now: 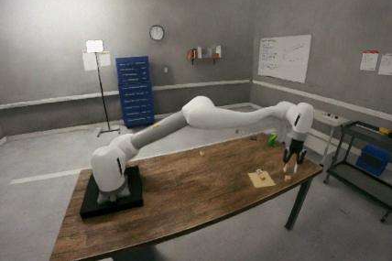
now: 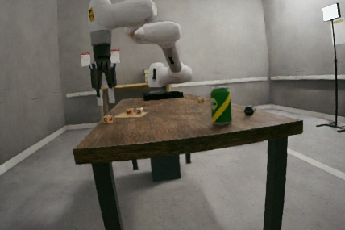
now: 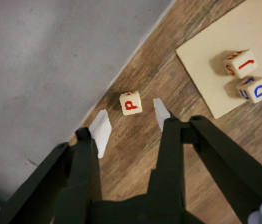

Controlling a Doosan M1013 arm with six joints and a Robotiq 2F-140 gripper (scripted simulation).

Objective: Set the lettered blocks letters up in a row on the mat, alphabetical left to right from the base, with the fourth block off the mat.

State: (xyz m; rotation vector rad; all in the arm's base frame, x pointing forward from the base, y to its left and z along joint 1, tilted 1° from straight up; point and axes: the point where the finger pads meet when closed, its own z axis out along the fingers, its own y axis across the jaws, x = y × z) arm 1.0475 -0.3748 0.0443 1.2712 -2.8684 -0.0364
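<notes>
Red-lettered and cream-coloured, the P block sits on the wooden table, off the mat and near the table's edge, P on top; the gripper hangs above it, released and partly spread, with nothing between its fingertips. On the mat the J block and the D block lie close beside each other, each letter uppermost, though I cannot tell whether they touch or stand exactly straight. Another small block lies well apart, nearer the arm's base, and is probably the one to leave off. The P block should be light and stiff, like wood or hard plastic, hardly fragile, its smooth faces perhaps a little slippery. I would take it low by two opposite upright sides, pads flat and square to them, with a modest squeeze; caught across the corners it could twist, and a nudge towards the edge might lose it. D, J, P being the order, it probably belongs next to J, turned so its letter stands upright
</notes>
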